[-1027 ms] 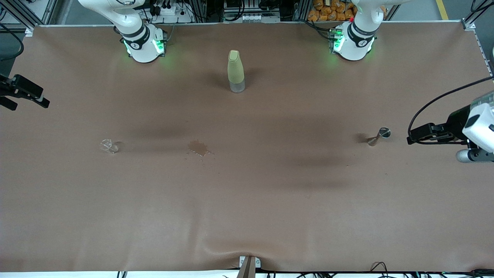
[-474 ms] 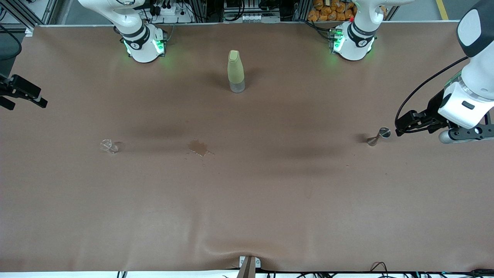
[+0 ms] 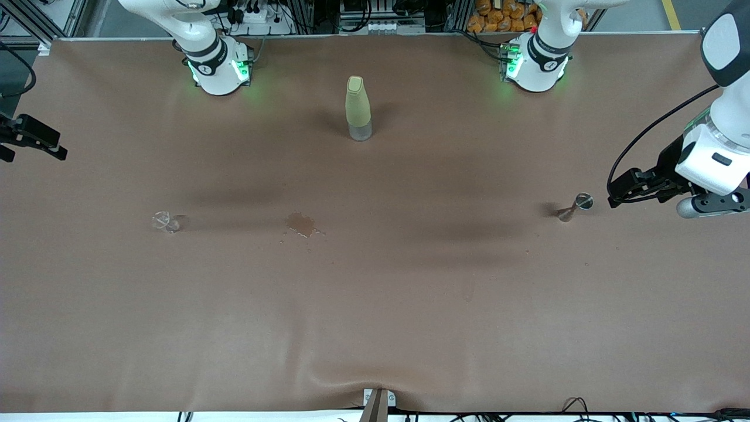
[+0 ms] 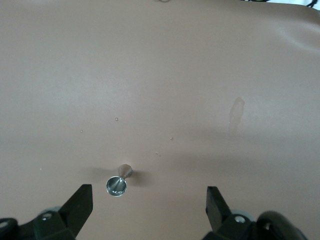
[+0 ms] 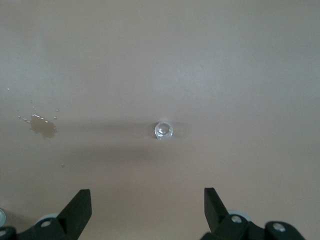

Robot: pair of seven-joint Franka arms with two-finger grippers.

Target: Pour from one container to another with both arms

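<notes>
Glass cup point(image 3: 166, 221), tiny and clear, stands in the front view toward the right arm's end of the bench point(image 3: 375, 305), well apart from the right tool point(image 3: 35, 143), which hangs released at that end's edge. My guess is it is light, brittle and slick, so a gentle pinch across its wall near the middle would suit. The metal jigger point(image 3: 574, 208) stands just beside the left tool point(image 3: 624, 190), whose fingers are spread with nothing in them. A yellow-green bottle point(image 3: 357, 108) stands near the arms' bases, clear of both, and a brown spill point(image 3: 302, 224) lies between the cup and the jigger, nearer the cup. Bare bench surrounds both vessels, so approach room looks ample.

From the left wrist view, the jigger point(image 4: 119, 181) sits close ahead of the left tool point(image 4: 149, 202), off toward one finger, not centred. It looks stiff and light but top-heavy; the narrow waist seems the safest hold, since a nudge could topple it.

From the right wrist view, the cup point(image 5: 163, 130) stands ahead of the released right tool point(image 5: 147, 205), roughly centred between the fingers, the spill point(image 5: 42, 126) off to one side.
</notes>
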